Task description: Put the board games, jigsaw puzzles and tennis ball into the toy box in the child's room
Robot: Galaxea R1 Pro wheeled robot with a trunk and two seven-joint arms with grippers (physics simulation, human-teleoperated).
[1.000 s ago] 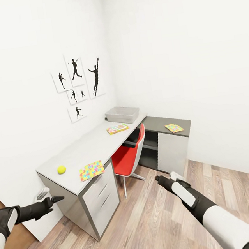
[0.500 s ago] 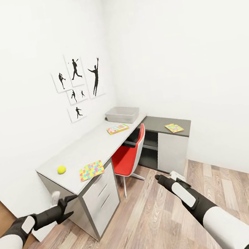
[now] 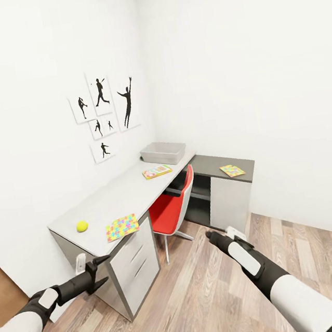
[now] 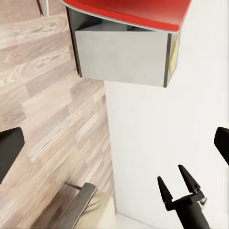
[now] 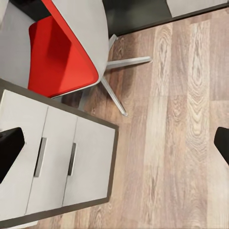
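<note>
a: head view?
b: ball (image 3: 82, 226) and 1 puzzle (image 3: 121, 227) near on table (image 3: 113, 199); toy box (image 3: 163, 152) far; left gripper (image 3: 104, 271) spread.
a: wrists?
b: both grippers' fingers spread; right gripper (image 4: 177, 187) spread over floor (image 5: 176, 119).

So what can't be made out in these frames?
- Toy box contents: head view, its near wall hides the inside.
- Print on the board game: head view, too small.
- Bed: a corner in the left wrist view, the rest cut off by the edge.

Yellow-green tennis ball (image 3: 82, 226), red chair (image 3: 171, 211), multicoloured puzzle (image 3: 121, 227).
</note>
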